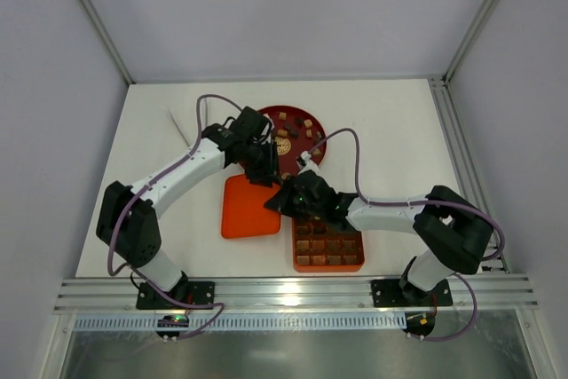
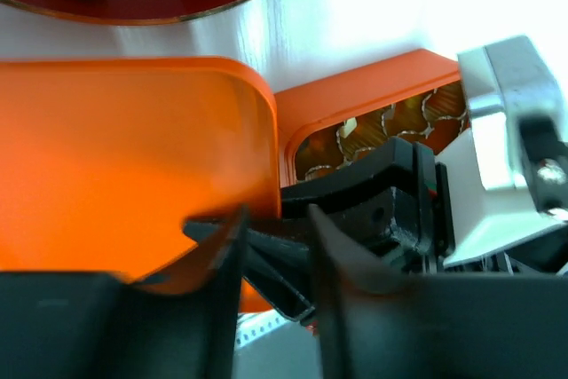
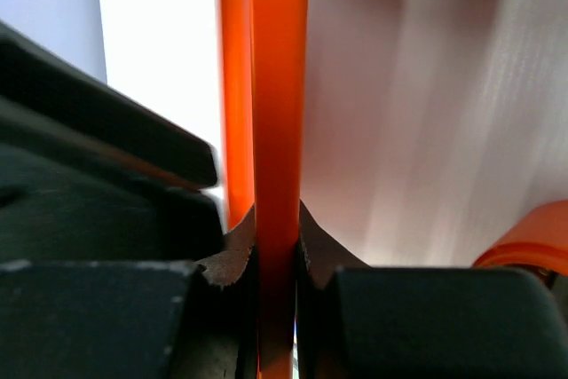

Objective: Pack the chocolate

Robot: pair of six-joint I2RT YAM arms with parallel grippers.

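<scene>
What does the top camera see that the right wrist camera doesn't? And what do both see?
Only the top camera shows the left arm and the right arm, the chocolates on the plate and more in the tray. Only the right wrist camera shows, up close, the right tool pinching the edge of the lid. Both show the lid, the plate's rim and part of the tray.

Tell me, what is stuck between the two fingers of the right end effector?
The thin edge of the flat orange lid. The right end effector pinches it from both sides, as the right wrist view shows.
</scene>
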